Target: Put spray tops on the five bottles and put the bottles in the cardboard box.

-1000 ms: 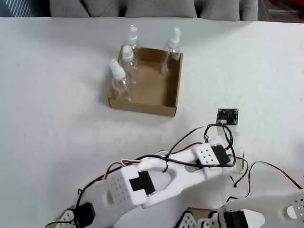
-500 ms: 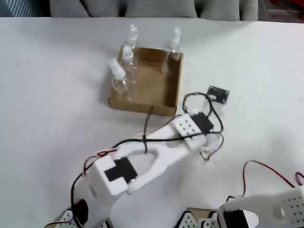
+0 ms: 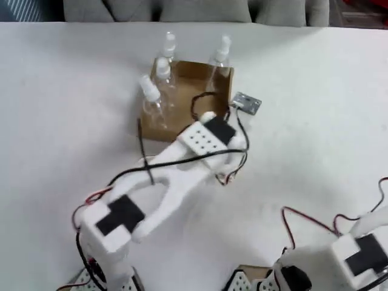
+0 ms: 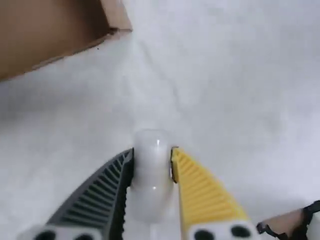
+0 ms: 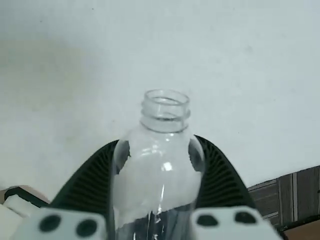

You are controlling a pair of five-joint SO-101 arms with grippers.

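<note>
My left pincer [image 4: 152,156] is pinching a white spray top [image 4: 151,185] between its grey and yellow fingers, just above the white counter [image 4: 240,75]. A corner of the cardboard box [image 4: 50,30] lies close ahead of it. From the high view, the left arm [image 3: 200,142] reaches across the counter [image 3: 315,121], with its wrist over the near right corner of the box [image 3: 159,131].

My right pincer [image 5: 160,145] is closed around a clear bottle [image 5: 162,175] just below the shoulder. Its neck is open, with no top on it.

Four capped bottles [image 3: 150,100] stand upright at the box, along its left and far sides. I cannot tell whether the far ones are inside it.
</note>
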